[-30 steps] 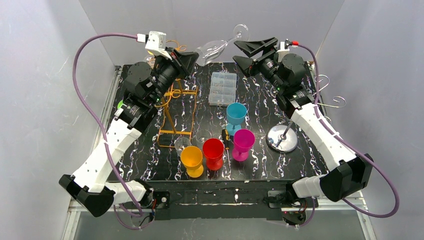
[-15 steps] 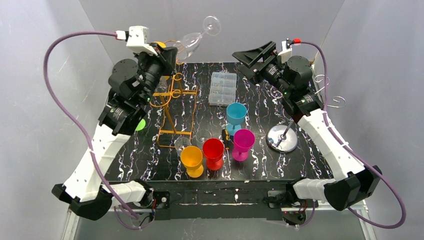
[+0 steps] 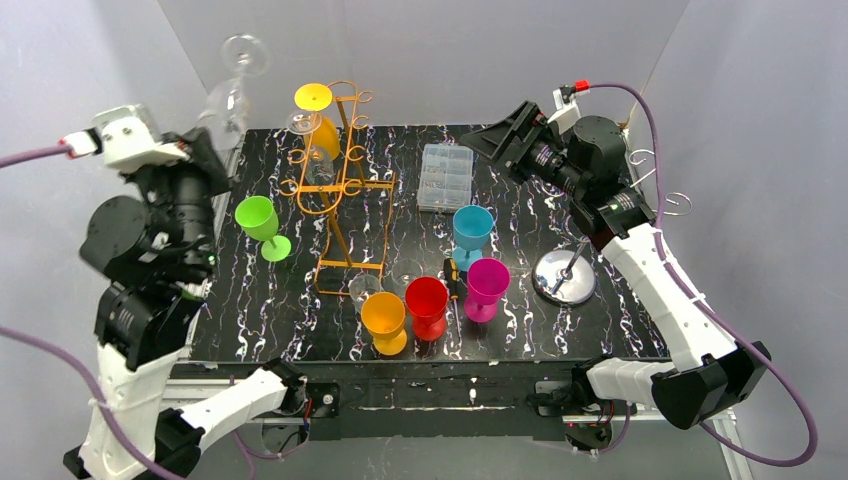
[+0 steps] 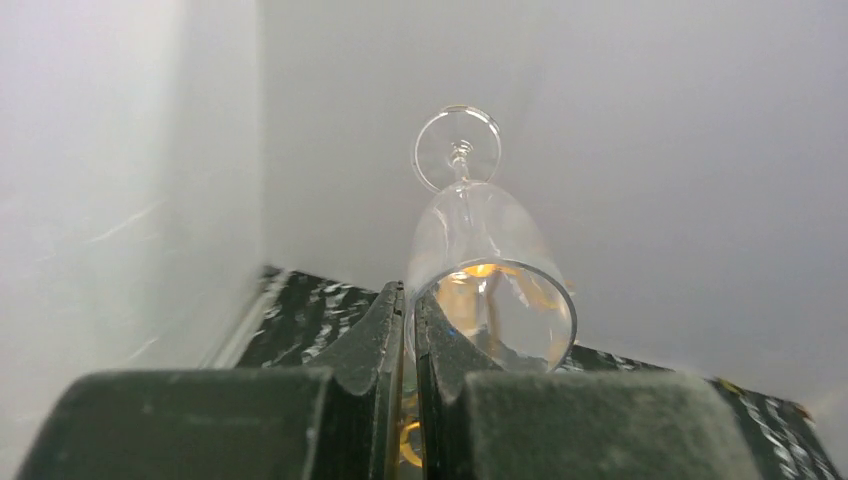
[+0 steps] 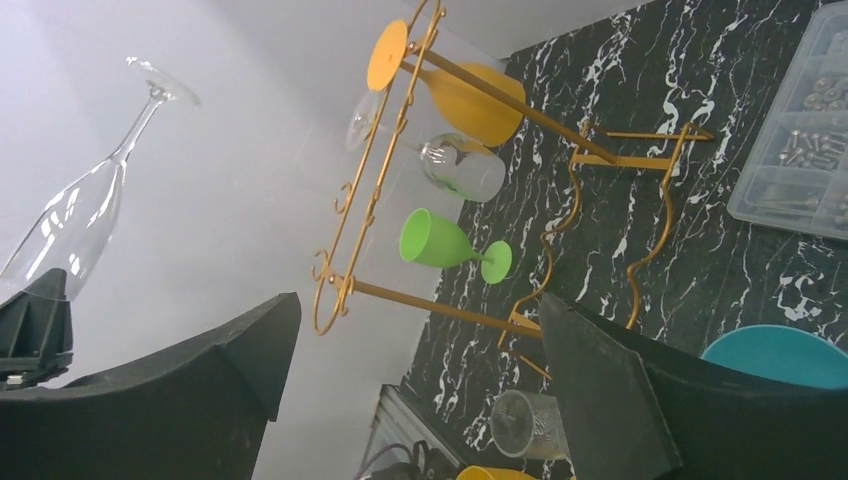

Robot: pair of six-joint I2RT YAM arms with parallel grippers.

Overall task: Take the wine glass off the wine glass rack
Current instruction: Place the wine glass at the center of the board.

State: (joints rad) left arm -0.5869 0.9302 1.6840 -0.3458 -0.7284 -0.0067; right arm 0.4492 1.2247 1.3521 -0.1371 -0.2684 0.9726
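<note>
Left wrist view has my left gripper (image 4: 408,300) pinched tight on the rim of the wine glass (image 4: 480,260), bowl mouth facing the camera and foot pointing off toward the wall; on top external the glass is up in the air at the far left corner, well apart from the wine glass rack (image 3: 340,190); rack has a yellow glass (image 3: 313,98) hanging on it; right gripper (image 3: 490,135) is spread wide, holding nothing, up near the clear plastic box (image 3: 446,177).
</note>
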